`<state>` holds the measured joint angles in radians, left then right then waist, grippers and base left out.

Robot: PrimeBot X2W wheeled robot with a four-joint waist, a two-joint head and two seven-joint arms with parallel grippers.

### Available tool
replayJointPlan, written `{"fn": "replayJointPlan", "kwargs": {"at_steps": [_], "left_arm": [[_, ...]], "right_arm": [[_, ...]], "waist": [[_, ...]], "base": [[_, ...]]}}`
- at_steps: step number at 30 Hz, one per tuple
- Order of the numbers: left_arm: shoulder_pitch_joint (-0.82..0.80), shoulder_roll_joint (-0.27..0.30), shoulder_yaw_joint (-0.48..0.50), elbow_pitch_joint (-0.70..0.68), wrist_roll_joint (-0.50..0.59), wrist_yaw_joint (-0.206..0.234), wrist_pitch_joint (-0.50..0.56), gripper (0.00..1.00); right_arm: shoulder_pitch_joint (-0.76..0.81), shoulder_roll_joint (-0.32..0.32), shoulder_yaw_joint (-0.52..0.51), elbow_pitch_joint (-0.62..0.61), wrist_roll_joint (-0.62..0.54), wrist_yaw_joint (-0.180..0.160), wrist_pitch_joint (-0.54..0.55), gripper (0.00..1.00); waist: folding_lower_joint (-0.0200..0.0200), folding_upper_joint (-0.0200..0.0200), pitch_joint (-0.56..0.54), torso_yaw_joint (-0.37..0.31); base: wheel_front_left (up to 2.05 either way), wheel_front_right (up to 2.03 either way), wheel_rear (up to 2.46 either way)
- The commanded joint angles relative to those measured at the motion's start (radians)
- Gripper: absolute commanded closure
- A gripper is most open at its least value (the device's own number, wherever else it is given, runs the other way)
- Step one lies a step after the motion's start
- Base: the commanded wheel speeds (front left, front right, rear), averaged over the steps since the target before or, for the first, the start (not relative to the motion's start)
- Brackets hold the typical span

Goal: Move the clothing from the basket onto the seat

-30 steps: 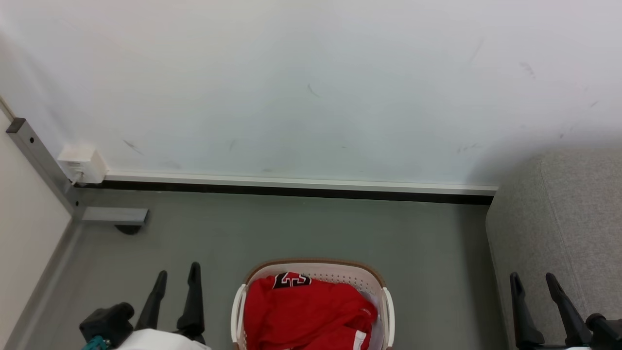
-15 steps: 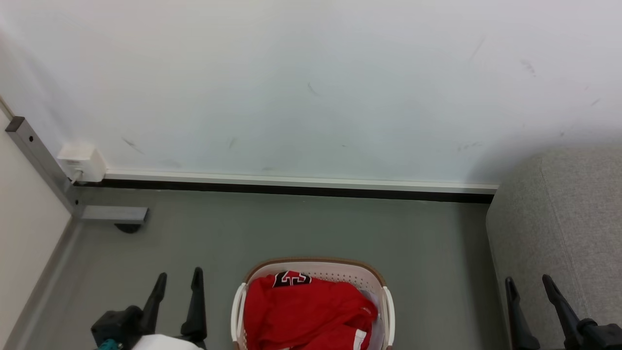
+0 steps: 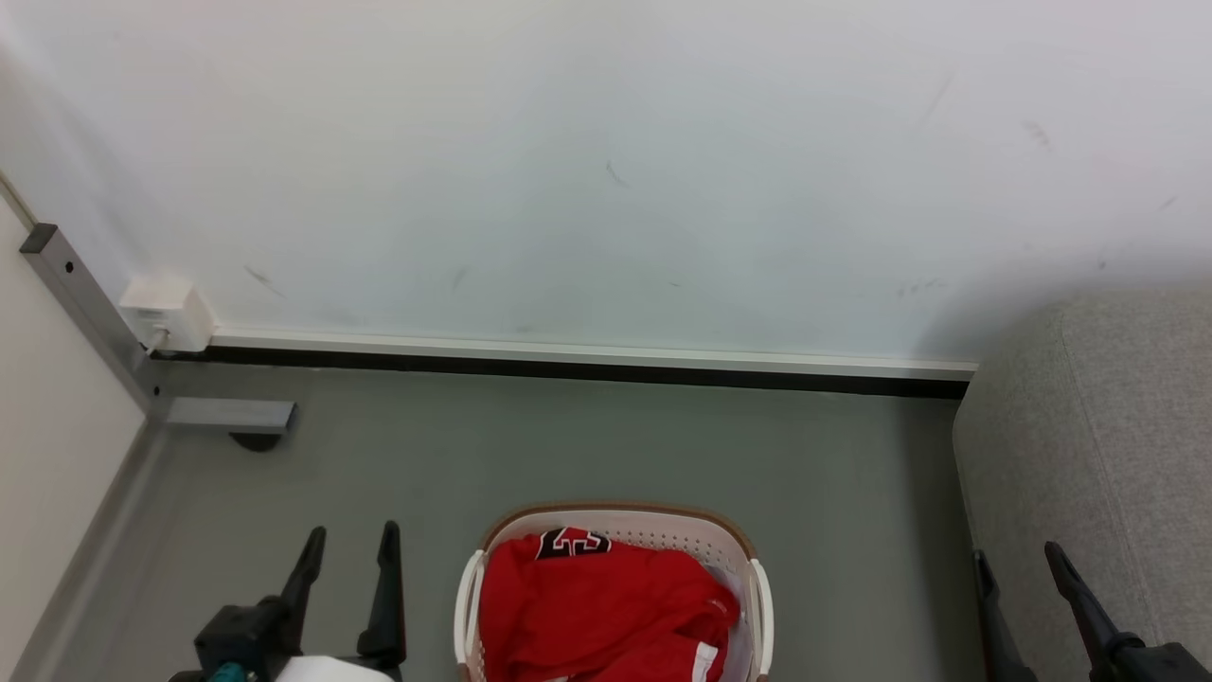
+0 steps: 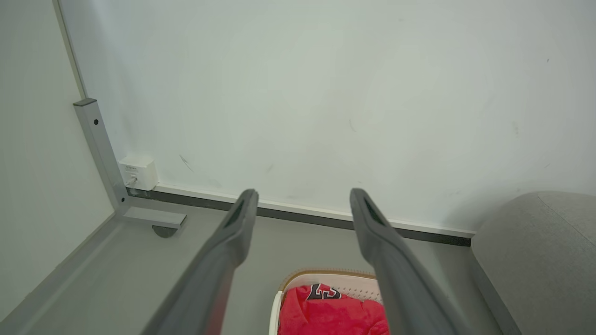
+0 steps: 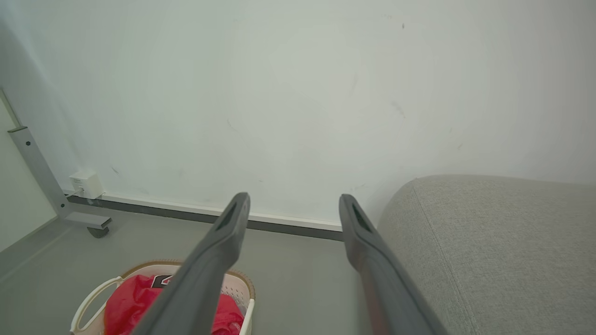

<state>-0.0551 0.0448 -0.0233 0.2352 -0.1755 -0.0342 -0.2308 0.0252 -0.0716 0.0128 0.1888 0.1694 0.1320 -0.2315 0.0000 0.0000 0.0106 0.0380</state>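
Hovering with jaws spread and empty, the left gripper (image 3: 351,532) flanks the basket (image 3: 617,510) more closely than the equally open right gripper (image 3: 1015,554). The red clothing (image 3: 597,606) lies heaped inside, between both arms, with the seat (image 3: 1089,426) to the right.

Clothing (image 3: 606,611) red, black number patch; basket (image 3: 620,527) cream, brown rim; seat (image 3: 1089,445) light grey.

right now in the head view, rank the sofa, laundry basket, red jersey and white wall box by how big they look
1. grey sofa, though cut off by the frame
2. laundry basket
3. red jersey, nearly filling the basket, so a close call
4. white wall box, farther off, so true size unsure
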Motion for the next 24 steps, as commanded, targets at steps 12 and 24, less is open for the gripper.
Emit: {"fn": "replayJointPlan", "kwargs": {"at_steps": [12,24], "left_arm": [[0.009,0.009,-0.002,-0.002,0.092,0.008,-0.030,0.00],[0.002,0.009,-0.005,0.013,0.065,0.007,-0.034,0.00]], "right_arm": [[0.019,0.002,0.002,-0.005,-0.085,-0.002,-0.029,0.00],[0.023,0.013,-0.013,0.002,-0.055,-0.002,-0.034,0.00]], "waist": [[0.0000,0.0000,0.003,-0.001],[0.0000,0.0000,0.006,-0.003]], "base": [[0.00,0.00,0.00],[0.00,0.00,0.00]]}}
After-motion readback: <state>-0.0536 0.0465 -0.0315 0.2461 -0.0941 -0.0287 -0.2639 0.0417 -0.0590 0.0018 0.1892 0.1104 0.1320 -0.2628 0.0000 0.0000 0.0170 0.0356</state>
